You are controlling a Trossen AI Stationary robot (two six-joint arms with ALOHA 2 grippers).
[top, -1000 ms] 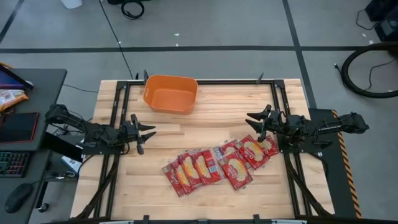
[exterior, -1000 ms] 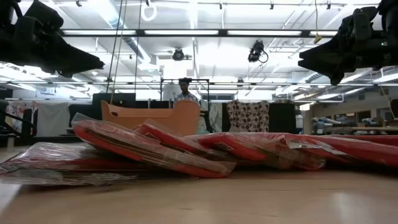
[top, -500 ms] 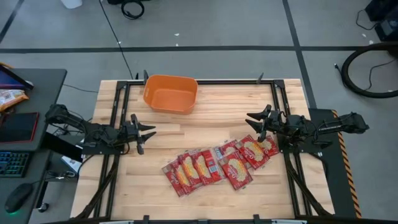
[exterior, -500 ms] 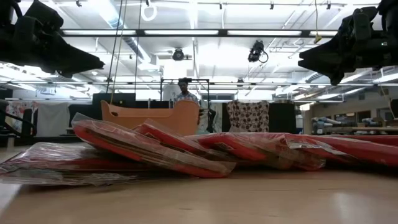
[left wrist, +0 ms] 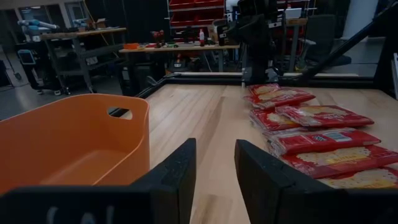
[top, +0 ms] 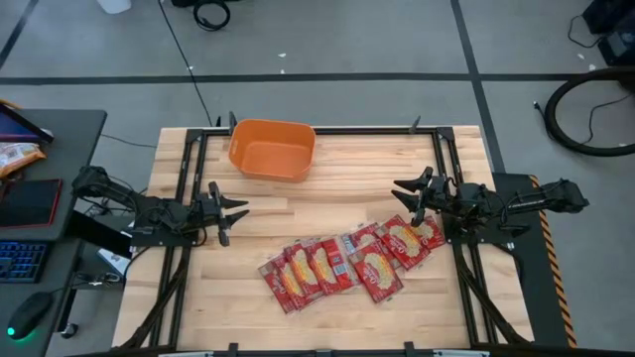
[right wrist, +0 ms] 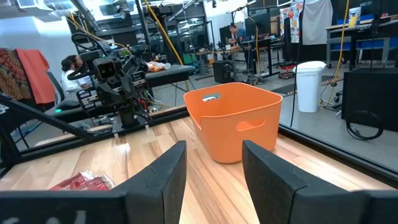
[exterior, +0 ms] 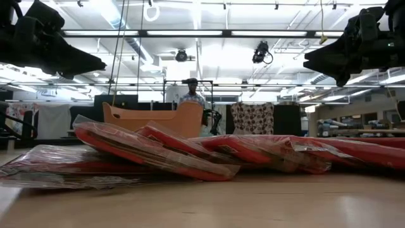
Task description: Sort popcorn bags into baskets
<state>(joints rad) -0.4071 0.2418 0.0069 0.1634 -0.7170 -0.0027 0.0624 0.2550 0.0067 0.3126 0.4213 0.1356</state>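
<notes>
Popcorn bags (top: pixel 345 263) lie overlapping on my tabletop (top: pixel 337 174) toward 5 o'clock; the orange basket (top: pixel 272 149) sits at 11. My left pincer (top: pixel 235 210) at 9 and right pincer (top: pixel 404 201) at 3 hover with fingers apart, holding nothing.

Robotics lab: workbenches (left wrist: pixel 168 50), ceiling strip lights (exterior: pixel 190 33), cabling.

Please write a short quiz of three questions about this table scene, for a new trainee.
1. True or false: the orange basket already holds a popcorn bag.
2. Which pincer is nearer to the popcorn bags? A) left pincer B) right pincer
3. Fill in: both pincers are ____ and hold nothing.

Key: 1 false, the basket is empty. 2 B. 3 open.
</notes>
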